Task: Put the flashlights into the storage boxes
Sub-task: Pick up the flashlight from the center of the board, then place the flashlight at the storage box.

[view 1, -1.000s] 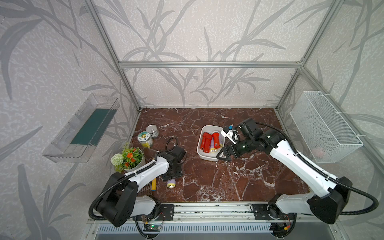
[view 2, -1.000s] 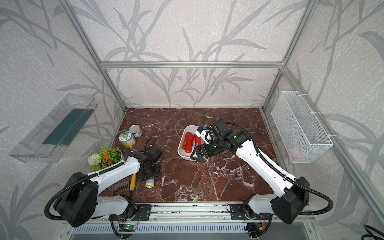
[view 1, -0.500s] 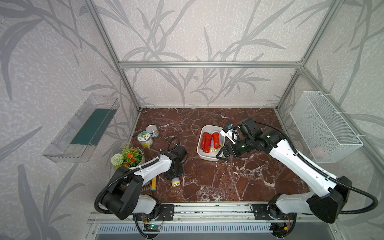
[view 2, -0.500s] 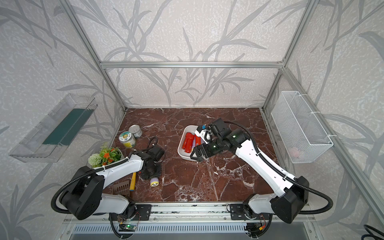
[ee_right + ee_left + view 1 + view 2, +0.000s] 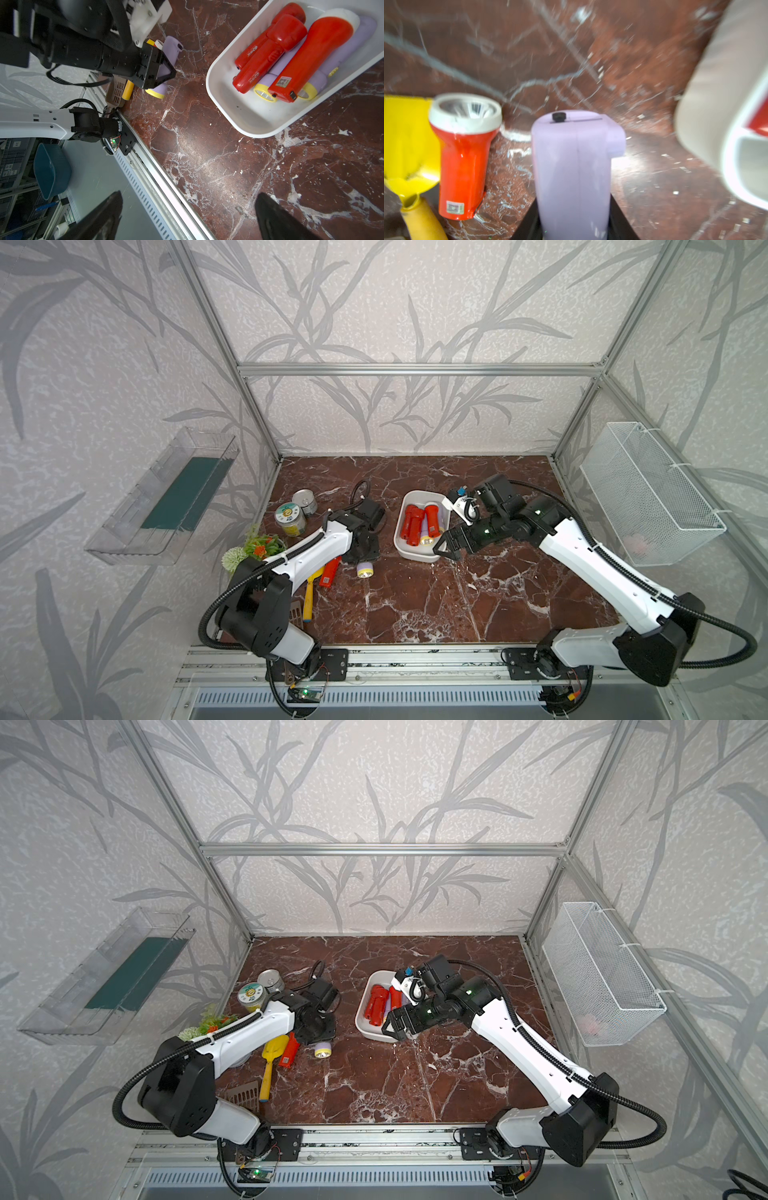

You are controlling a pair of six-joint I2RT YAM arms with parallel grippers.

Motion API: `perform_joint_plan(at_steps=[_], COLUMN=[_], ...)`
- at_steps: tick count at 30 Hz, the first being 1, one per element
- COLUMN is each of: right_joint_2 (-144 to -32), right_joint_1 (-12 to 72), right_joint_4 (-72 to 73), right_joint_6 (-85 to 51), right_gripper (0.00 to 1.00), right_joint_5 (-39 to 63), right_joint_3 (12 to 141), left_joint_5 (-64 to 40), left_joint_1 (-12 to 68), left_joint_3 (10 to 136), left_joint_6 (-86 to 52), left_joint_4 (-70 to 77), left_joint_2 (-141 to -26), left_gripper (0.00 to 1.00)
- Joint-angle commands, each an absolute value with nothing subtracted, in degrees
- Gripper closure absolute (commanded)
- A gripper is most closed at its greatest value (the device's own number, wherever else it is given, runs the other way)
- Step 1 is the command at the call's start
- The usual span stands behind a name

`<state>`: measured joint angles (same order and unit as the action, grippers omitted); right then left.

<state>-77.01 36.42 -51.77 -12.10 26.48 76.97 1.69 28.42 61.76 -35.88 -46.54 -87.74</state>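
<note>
The left fingers are clamped around the body of a lavender flashlight just above the table, beside a loose red flashlight. The right fingers gape wide, empty, near the white tub holding five flashlights.

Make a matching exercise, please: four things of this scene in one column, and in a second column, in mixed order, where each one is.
1. shallow white plastic tub
2. lavender plastic flashlight outside that tub
3. red plastic flashlight with white head, outside that tub
4. white wire mesh basket

A. hangs on the side wall
B. holds several flashlights
C. gripped in the left hand
D. lies beside the yellow plastic spatula

Pairs: 1-B, 2-C, 3-D, 4-A
</note>
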Motion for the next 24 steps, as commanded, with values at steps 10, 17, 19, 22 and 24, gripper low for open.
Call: perform_joint_plan(at_steps=[10,17,19,22,24], right_joint_2=[-71.94,-69.10,-68.75,-68.49,-68.70], right_joint_1=[32.96,31.29,31.04,30.68,30.42], right_joint_4=[-51.84,-52.42,-52.74,-53.17,-53.61], right_joint_6=[-12.46,-13.74,-13.89,-14.06,-13.99], right_gripper=[0.01,0.01,0.01,0.01,0.01], right_joint_5=[23.02,21.04,20.51,19.96,19.64], right_joint_3=[73.16,71.15,71.14,71.23,71.54], left_joint_5=[0.12,-3.54,-4.28,-5.57,-6.53], left_joint_1=[28.54,28.91,29.23,29.61,29.97], left_joint_3=[83.47,96.14,98.90,102.72,104.73], left_joint_6=[-25.95,-22.37,-21.31,-20.18,-19.24], left_joint_4=[-50.98,-51.62,-51.60,-51.95,-51.99], left_joint_2=[-102.39,-111.67,-113.60,-116.46,-118.16], left_gripper=[0.77,0.77,0.77,0.77,0.77])
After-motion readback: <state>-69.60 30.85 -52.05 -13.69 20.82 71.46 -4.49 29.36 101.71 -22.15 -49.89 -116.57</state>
